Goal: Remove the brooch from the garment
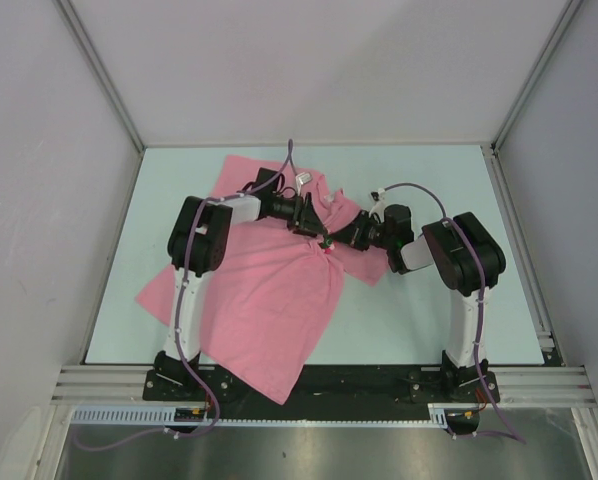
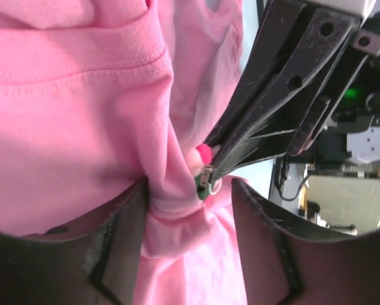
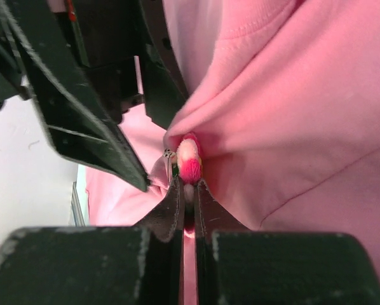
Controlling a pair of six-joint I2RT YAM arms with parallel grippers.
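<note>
The pink garment (image 1: 269, 300) lies spread on the table, collar at the far side with its white label (image 1: 305, 180). The brooch (image 1: 326, 243) sits on the chest below the collar, where both grippers meet. My right gripper (image 3: 189, 187) is shut on the brooch (image 3: 190, 162), seen edge-on with pink petals, a red centre and its metal pin beside it. My left gripper (image 2: 190, 185) is open, its fingers either side of a bunched fold of the garment (image 2: 82, 127); the fold touches only the left finger (image 2: 123, 248). The brooch (image 2: 204, 152) and the right gripper (image 2: 212, 175) show just beyond that fold.
The pale table (image 1: 429, 320) is bounded by grey walls and an aluminium rail (image 1: 319, 385) at the near edge. The garment's hem hangs over the near edge. The left gripper's black fingers (image 3: 95, 127) crowd close to the brooch in the right wrist view.
</note>
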